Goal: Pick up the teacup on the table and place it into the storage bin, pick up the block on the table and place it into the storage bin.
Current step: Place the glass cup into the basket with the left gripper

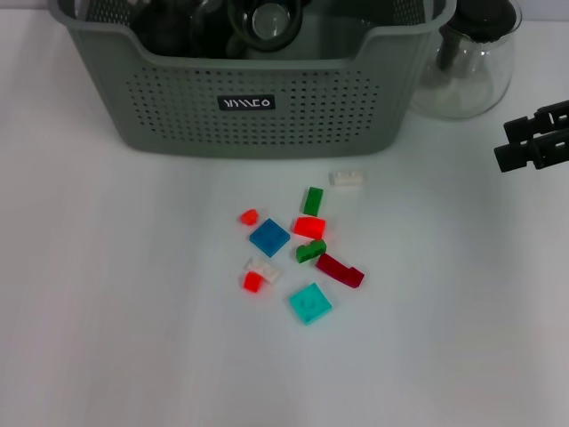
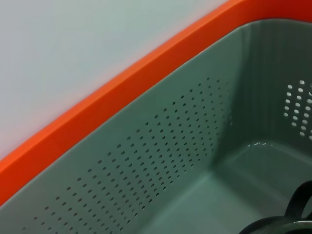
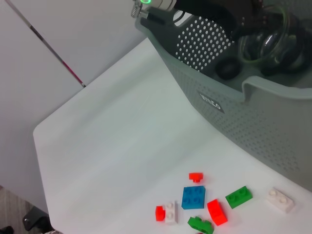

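Head view, storage bin, teacup inside

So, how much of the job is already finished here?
A glass item lies in the storage bin, with the left arm over it, so the teacup step looks done or nearly. The blocks lie on the table. The right gripper waits beside them.

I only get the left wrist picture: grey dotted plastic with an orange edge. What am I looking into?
Observer: The storage bin. The head view shows part of it, with a black label on its front.
Operator: Any toys outside it?
Observer: Yes, coloured blocks lie scattered on the table in front of it.
Operator: Where's the other arm?
Observer: The right gripper hangs off to the robot's right, near a glass teapot.
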